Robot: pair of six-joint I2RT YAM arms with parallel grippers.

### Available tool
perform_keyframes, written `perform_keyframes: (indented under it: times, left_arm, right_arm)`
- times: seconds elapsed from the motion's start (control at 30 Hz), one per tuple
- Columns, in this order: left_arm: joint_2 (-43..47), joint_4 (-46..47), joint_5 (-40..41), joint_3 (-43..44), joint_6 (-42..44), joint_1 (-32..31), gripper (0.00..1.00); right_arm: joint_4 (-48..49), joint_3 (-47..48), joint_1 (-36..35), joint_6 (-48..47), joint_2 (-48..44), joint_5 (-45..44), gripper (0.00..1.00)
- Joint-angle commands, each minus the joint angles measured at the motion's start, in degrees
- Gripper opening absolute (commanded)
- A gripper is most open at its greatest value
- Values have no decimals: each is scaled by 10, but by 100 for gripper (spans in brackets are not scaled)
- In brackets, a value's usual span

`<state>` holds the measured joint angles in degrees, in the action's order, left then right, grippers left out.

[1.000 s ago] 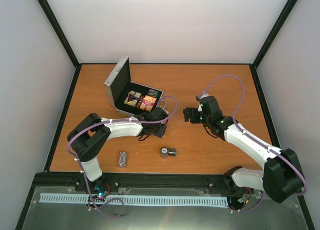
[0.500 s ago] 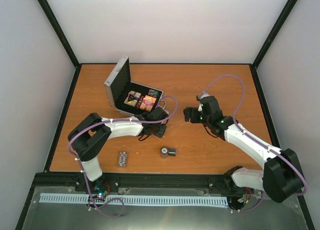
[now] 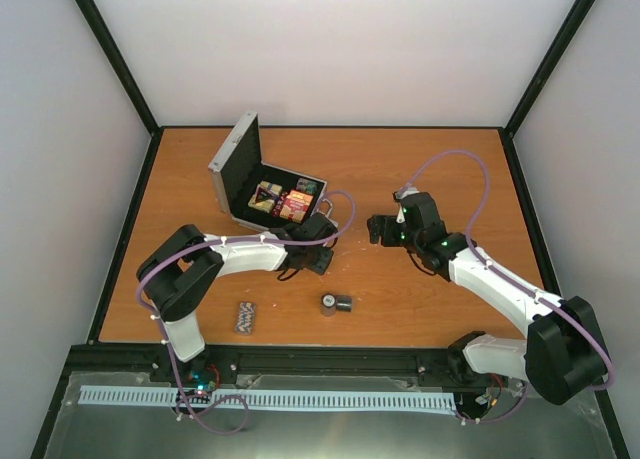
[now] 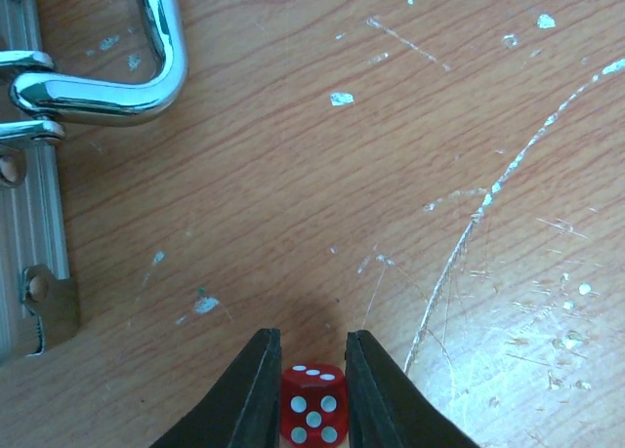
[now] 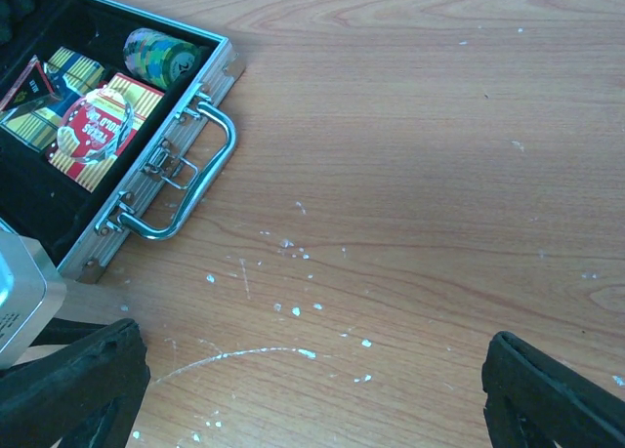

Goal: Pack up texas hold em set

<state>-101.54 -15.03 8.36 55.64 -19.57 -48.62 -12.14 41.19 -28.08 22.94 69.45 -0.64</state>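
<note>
The silver case (image 3: pixel 232 157) lies open at the back left, and its black lining holds card boxes (image 5: pixel 98 126), a roll of striped chips (image 5: pixel 161 58) and a red-edged triangle (image 5: pixel 29 82). My left gripper (image 4: pixel 312 370) is low over the table just in front of the case's metal handle (image 4: pixel 146 77), shut on a red die (image 4: pixel 313 409) that shows five white dots. In the top view the left gripper (image 3: pixel 322 229) hides the die. My right gripper (image 3: pixel 375 229) hangs open over bare wood right of the case, its fingers (image 5: pixel 78 389) far apart with nothing between them.
Two more chip stacks lie on their sides near the front edge: a dark one (image 3: pixel 336 303) at the middle and a striped one (image 3: pixel 245 317) to its left. Black frame rails border the wooden table (image 3: pixel 440 169).
The left jaws have drawn together onto the red die. Neither arm has visibly shifted.
</note>
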Motion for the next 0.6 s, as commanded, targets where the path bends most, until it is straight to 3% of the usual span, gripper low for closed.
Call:
perform_keyframes:
  times: [0.0, 0.33, 0.57]
  left_arm:
    - [-4, -3, 4, 18, 1, -6, 16]
    - [83, -19, 6, 34, 31, 2, 12]
    - [144, -37, -30, 86, 95, 110, 12]
  right_arm:
    - [13, -6, 7, 1, -10, 1, 93]
    - [28, -15, 8, -11, -27, 13, 95]
    - [32, -22, 8, -10, -44, 3, 97]
